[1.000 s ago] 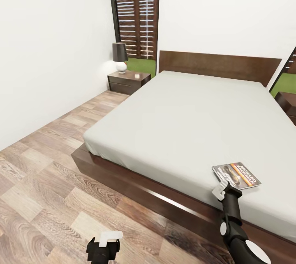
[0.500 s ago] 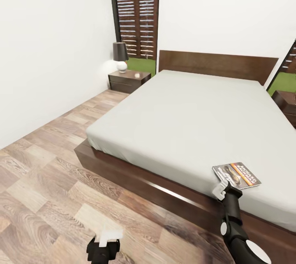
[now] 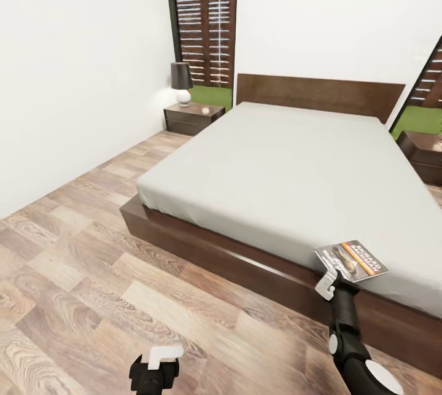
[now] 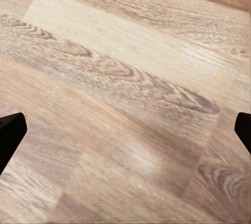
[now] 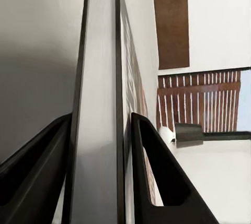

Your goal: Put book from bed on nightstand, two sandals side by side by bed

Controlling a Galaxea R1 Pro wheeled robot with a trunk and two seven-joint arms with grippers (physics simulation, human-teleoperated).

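Book (image 3: pixel 352 261) clamped at its near corner in right tool (image 3: pixel 327 281), held above the near edge of bed (image 3: pixel 288 180), just beyond the tool's tip in the head view. Grey mattress stretching away from that tool toward dark headboard (image 3: pixel 319 95). Nightstand (image 3: pixel 193 117) far ahead and well to the left of the tool, beside the bed's head, carrying a lamp (image 3: pixel 181 82); second nightstand (image 3: pixel 422 152) far ahead to its right. Left tool (image 3: pixel 157 358) low over wood floor (image 3: pixel 73 272), well apart from the bed; white bracket visible from above, open or closed impossible to judge there. From the left wrist: dark fingertips (image 4: pixel 10 132) of left tool (image 4: pixel 125 130) at opposite edges of the picture, spread wide and holding nothing, bare floor planks (image 4: pixel 125 78) between and beyond. From the right wrist: book (image 5: pixel 99 98) seen edge-on, pinched between both dark fingers (image 5: pixel 157 182) of right tool (image 5: pixel 99 172), pressed against its two faces; headboard (image 5: pixel 172 20), slatted fence (image 5: pixel 198 104) and lamp (image 5: pixel 187 132) beyond the tool.
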